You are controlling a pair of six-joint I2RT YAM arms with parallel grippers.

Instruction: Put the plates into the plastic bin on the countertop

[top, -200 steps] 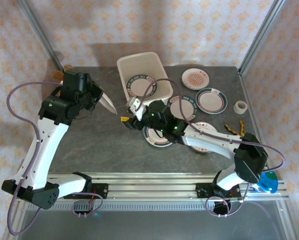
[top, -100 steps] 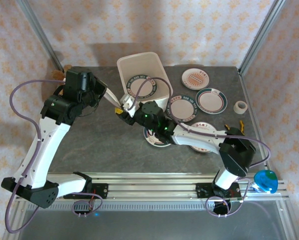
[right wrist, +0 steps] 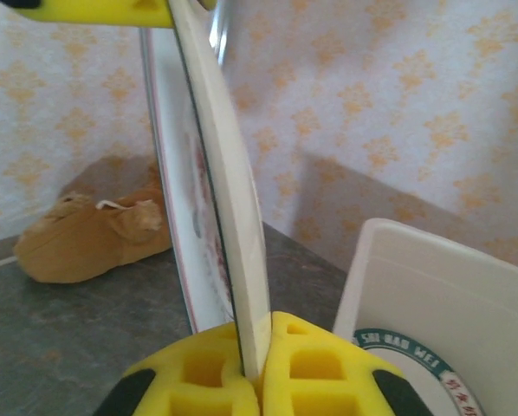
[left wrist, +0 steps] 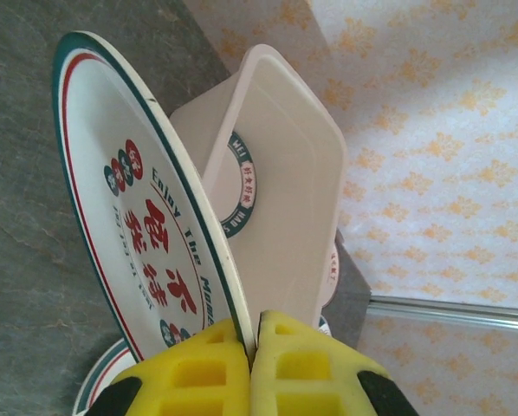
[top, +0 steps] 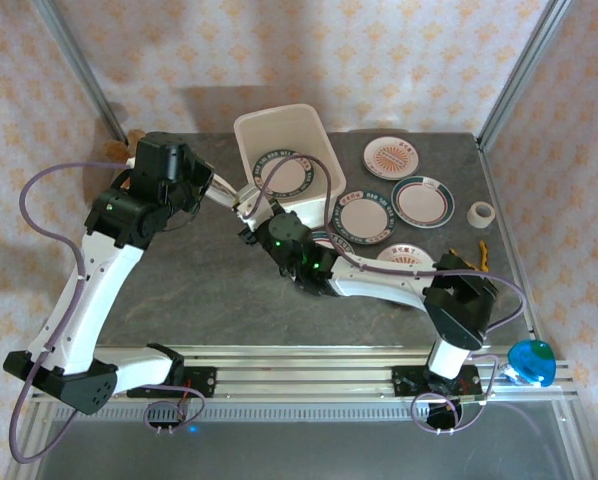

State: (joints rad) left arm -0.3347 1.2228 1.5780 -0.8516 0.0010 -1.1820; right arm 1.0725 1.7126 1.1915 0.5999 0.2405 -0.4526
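Pinching a lettered plate (left wrist: 129,199) upright on edge w/ my left gripper (left wrist: 252,334), pads pressed on its rim, just left of the plastic bin (top: 284,130), right gripper (right wrist: 257,347) clamping same plate's opposite rim, 2nd plate (top: 284,172) lying in bin, more plates (top: 391,156) flat on countertop (top: 179,280) at right

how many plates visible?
7 round cream plates: one in off-white plastic bin, one upright in both jaws, five on grey countertop right and in front of it; right arm may hide more.
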